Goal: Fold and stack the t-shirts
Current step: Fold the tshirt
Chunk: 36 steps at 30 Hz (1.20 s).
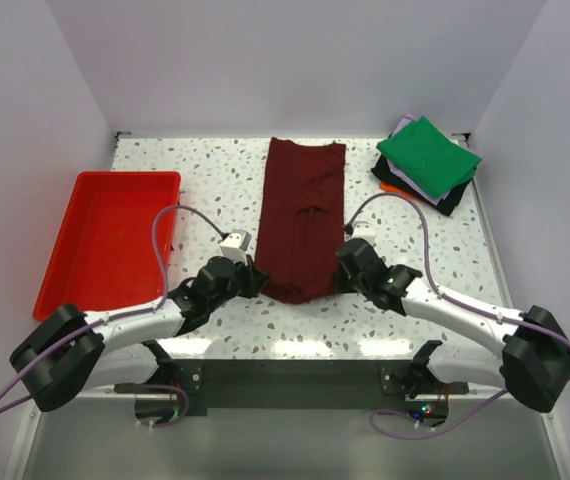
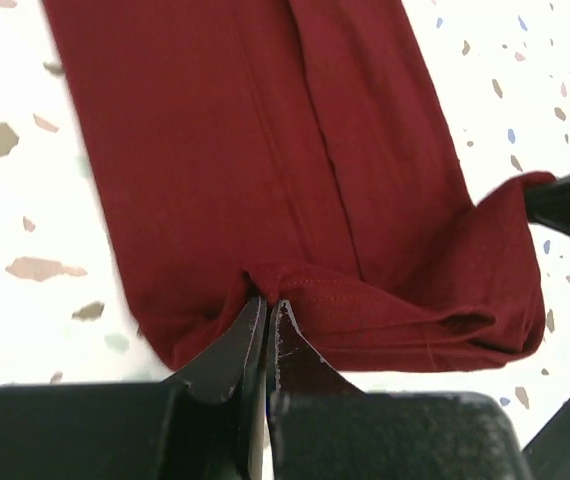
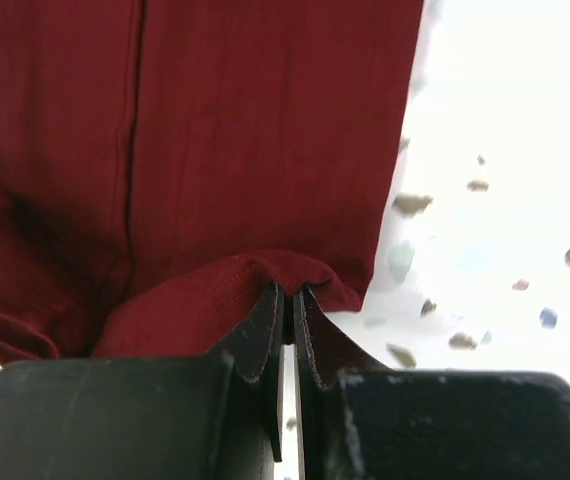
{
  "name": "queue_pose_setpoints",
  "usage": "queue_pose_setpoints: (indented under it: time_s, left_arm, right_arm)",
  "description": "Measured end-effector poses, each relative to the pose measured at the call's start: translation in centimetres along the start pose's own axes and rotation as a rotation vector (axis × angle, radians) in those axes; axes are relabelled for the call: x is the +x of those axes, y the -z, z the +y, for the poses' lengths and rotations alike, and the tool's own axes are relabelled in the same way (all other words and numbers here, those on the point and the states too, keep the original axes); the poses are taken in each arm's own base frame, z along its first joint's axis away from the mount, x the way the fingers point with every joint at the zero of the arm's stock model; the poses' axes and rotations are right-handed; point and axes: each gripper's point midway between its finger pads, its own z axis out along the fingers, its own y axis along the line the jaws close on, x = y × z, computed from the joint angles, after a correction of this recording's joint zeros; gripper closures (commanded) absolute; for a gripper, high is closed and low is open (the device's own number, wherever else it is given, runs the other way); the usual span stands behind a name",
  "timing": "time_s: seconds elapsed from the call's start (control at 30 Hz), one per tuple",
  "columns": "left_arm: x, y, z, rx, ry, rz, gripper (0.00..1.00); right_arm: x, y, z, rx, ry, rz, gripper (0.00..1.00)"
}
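Shirt (image 1: 305, 215) | long axis near-far | left claw (image 2: 267, 302), right claw (image 3: 287, 292) pinching near edge

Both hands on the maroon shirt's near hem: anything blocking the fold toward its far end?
Nothing visible. The left hand and right hand pinch the hem; the maroon shirt lies bare, with the folded stack and red tray off to its sides.

The maroon t-shirt (image 1: 305, 215) is seen as soft matt knit cloth w/ stitched hems, and the green shirt (image 1: 427, 158) as matt cloth too. The bench (image 1: 215, 190) is shown smooth, slightly glossy, white w/ speckled stone-like chips; the red tray (image 1: 115, 235) as smooth, glossy plastic. The left claw (image 2: 267, 303) & right claw (image 3: 287, 292) are seen as matt black plastic, approx. rough at the edges.
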Motion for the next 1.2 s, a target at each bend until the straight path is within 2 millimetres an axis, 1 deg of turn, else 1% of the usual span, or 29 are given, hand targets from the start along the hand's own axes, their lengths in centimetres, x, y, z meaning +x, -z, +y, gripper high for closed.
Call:
queue_pose_setpoints:
  time_s: [0.13, 0.23, 0.33, 0.57, 0.6, 0.77, 0.87, 1.0, 1.2]
  left_arm:
    - [-1.2, -1.6, -0.3, 0.017, -0.013, -0.016, 1.00]
    - [-2.6, -3.0, -0.2, 0.023, -0.014, -0.045, 1.00]
    - [-4.2, -4.3, 0.6, 0.019, -0.002, -0.075, 1.00]
    - [-8.3, -7.8, 2.7, 0.014, 0.030, -0.145, 1.00]
    - [-8.9, -8.2, 2.9, 0.015, 0.033, -0.158, 1.00]
    - [-11.0, -9.9, 4.4, 0.017, 0.049, -0.201, 1.00]
    - [-11.7, -11.0, 5.1, 0.028, 0.056, -0.211, 1.00]
    - [-12.0, -12.3, 5.9, 0.037, 0.061, -0.207, 1.00]
    - [-12.1, -13.6, 7.6, 0.040, 0.075, -0.195, 1.00]
  right_arm:
    - [-2.8, -1.6, -0.1, 0.024, 0.001, -0.037, 1.00]
    - [-5.0, -2.9, 0.1, 0.038, 0.003, -0.061, 1.00]
    - [-6.9, -4.4, 0.0, 0.046, -0.006, -0.083, 1.00]
    - [-10.7, -7.9, -1.7, 0.085, -0.038, -0.096, 1.00]
    - [-11.3, -8.6, -1.6, 0.081, -0.039, -0.098, 1.00]
    - [-13.2, -10.7, -2.3, 0.094, -0.052, -0.103, 1.00]
    - [-13.7, -11.7, -2.9, 0.100, -0.061, -0.098, 1.00]
    - [-13.9, -12.1, -4.1, 0.123, -0.074, -0.094, 1.00]
    - [-14.5, -12.3, -5.3, 0.142, -0.093, -0.102, 1.00]
